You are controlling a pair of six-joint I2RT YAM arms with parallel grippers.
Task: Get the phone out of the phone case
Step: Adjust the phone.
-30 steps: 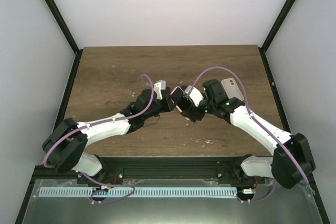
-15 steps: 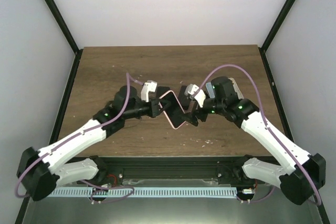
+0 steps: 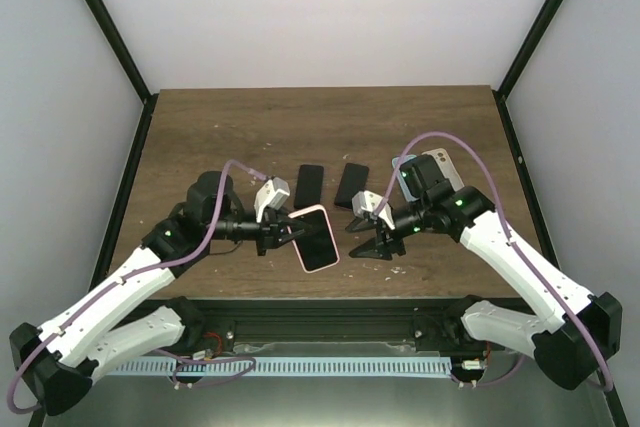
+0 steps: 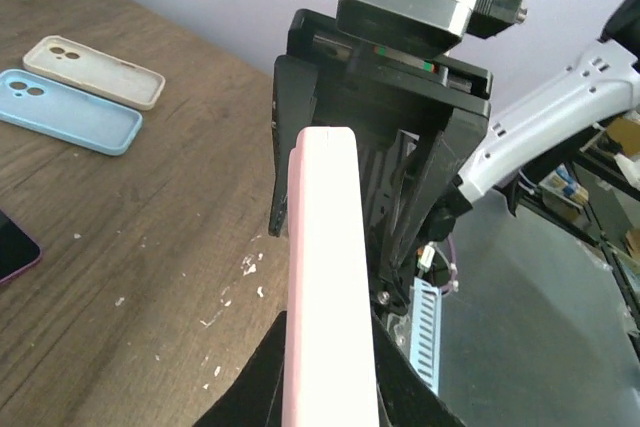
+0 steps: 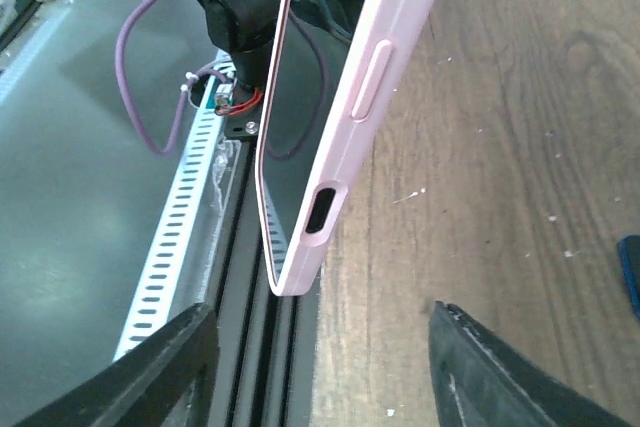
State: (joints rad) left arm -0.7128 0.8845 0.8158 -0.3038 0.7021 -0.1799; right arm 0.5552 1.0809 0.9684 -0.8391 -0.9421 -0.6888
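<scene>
The pink phone case (image 3: 316,238), with a dark screen showing inside it, is held above the table near the front edge. My left gripper (image 3: 284,231) is shut on its left end; in the left wrist view the phone case (image 4: 325,277) stands edge-on between the fingers (image 4: 248,387). My right gripper (image 3: 372,233) is open just right of the case and does not touch it. In the right wrist view the phone case (image 5: 345,112) hangs ahead of the open right gripper (image 5: 330,372), port end toward it.
Two dark phones (image 3: 309,185) (image 3: 351,185) lie flat behind the grippers. A cream case (image 4: 95,69) and a blue case (image 4: 70,112) lie side by side under the right arm. The table's front edge and black rail (image 3: 320,309) are close below the case.
The left arm has swung the pink case toward the front left and laid it flatter. The right gripper has come off the case and now stands open beside it.
</scene>
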